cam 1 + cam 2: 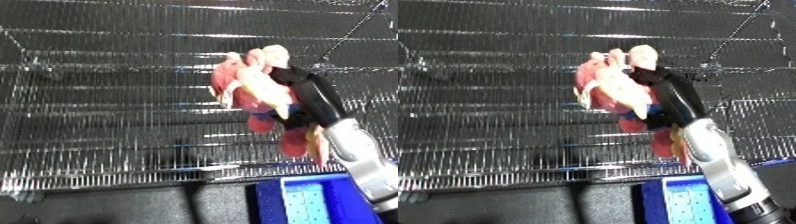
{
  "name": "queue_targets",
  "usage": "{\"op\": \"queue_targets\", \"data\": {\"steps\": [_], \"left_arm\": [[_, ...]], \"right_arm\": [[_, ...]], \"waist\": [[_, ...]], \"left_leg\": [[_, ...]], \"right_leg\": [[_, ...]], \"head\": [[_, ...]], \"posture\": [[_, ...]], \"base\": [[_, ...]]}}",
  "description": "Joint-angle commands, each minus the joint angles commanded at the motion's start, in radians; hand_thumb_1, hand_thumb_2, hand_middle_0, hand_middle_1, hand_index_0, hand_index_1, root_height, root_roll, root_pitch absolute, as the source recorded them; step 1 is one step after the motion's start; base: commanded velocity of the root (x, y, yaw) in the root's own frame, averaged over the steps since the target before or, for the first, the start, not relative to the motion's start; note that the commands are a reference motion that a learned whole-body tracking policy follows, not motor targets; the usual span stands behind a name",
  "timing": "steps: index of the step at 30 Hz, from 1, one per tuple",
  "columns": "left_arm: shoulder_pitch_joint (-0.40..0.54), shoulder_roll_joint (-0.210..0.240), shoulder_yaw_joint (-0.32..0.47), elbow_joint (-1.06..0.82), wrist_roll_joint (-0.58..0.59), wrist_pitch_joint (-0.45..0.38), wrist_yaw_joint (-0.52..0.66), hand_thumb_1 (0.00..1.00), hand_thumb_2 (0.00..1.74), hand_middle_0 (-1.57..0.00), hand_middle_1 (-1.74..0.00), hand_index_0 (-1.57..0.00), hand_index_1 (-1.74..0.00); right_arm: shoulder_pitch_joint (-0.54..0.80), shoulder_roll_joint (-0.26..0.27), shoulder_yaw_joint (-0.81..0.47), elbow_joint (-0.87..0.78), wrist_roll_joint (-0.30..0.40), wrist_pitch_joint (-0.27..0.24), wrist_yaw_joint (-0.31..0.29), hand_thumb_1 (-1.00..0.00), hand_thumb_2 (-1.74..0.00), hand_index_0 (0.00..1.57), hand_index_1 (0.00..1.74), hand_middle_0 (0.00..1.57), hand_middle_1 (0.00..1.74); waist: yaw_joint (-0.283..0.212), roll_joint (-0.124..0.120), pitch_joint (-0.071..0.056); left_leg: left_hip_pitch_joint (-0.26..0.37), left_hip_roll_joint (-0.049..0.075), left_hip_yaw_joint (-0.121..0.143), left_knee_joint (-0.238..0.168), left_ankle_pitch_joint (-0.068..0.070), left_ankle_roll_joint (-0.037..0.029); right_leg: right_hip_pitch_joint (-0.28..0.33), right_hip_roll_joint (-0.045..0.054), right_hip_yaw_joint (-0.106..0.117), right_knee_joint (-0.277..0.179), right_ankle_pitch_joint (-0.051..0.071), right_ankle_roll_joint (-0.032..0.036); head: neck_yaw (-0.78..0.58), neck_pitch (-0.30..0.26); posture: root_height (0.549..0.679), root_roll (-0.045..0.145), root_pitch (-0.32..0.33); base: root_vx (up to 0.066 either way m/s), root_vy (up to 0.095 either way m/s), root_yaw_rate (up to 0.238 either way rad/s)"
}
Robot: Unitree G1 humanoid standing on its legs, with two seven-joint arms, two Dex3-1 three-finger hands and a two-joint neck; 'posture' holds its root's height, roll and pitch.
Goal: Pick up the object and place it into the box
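Observation:
A soft pink, cream and red toy [247,85] hangs in the air over the wire-mesh bin [98,100]. My right hand [306,97] is shut on it, black fingers curled round its right side, the silver forearm [360,150] rising from the lower right. Part of the toy dangles below the hand, red and yellow. The same toy [611,85] and right hand [673,100] appear a little further left in the right eye view. My left hand is out of sight.
The bin's mesh floor fills most of both views, its near rim [133,177] running across the lower part. A blue box-like object [306,197] sits at the bottom right, beside a dark surface [115,205].

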Motion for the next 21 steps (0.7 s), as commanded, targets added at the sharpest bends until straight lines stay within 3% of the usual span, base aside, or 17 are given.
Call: {"op": "queue_targets", "data": {"steps": [7, 8, 11, 21], "left_arm": [[0.023, -0.02, 0.002, -0.019, 0.021, 0.012, -0.004, 1.0, 1.74, -1.57, -1.74, -1.57, -1.74], [0.032, -0.026, 0.005, -0.024, 0.023, 0.016, -0.009, 1.0, 1.74, -1.57, -1.74, -1.57, -1.74], [0.045, -0.032, 0.004, -0.028, 0.024, 0.024, -0.017, 1.0, 1.74, -1.57, -1.74, -1.57, -1.74], [0.054, -0.032, -0.02, -0.009, 0.026, 0.03, -0.033, 1.0, 1.74, -1.57, -1.74, -1.57, -1.74]], "right_arm": [[0.175, 0.042, -0.164, -0.08, 0.015, -0.017, -0.04, -0.7, -1.22, 1.1, 1.22, 1.1, 1.22], [0.232, 0.057, -0.22, -0.099, 0.03, -0.025, -0.054, -0.7, -1.22, 1.1, 1.22, 1.1, 1.22], [0.314, 0.082, -0.306, -0.11, 0.059, -0.039, -0.079, -0.7, -1.22, 1.1, 1.22, 1.1, 1.22], [0.47, 0.142, -0.518, -0.051, 0.161, -0.084, -0.157, -0.7, -1.22, 1.1, 1.22, 1.1, 1.22]], "waist": [[-0.039, 0.017, -0.004], [-0.054, 0.022, -0.006], [-0.079, 0.031, -0.012], [-0.137, 0.052, -0.03]], "left_leg": [[0.009, 0.005, 0.011, 0.0, 0.0, 0.0007], [0.013, 0.006, 0.016, -0.002, -0.001, 0.0011], [0.025, 0.008, 0.025, -0.007, -0.005, 0.0004], [0.054, 0.014, 0.046, -0.016, -0.015, -0.0013]], "right_leg": [[-0.001, 0.0018, 0.012, 0.0, -0.002, -0.0002], [0.0, 0.0024, 0.015, -0.001, -0.001, -0.0002], [0.008, 0.0029, 0.019, -0.009, -0.001, 0.0007], [0.029, 0.0024, 0.029, -0.027, -0.001, 0.0028]], "head": [[0.098, -0.023], [0.181, -0.057], [0.276, -0.081], [0.446, -0.088]], "posture": [[0.642, 0.04, -0.102], [0.642, 0.041, -0.103], [0.642, 0.043, -0.106], [0.644, 0.048, -0.112]], "base": [[-0.018, -0.015, -0.091], [-0.011, -0.004, -0.098], [0.0, 0.003, -0.111], [0.007, 0.003, -0.069]]}}
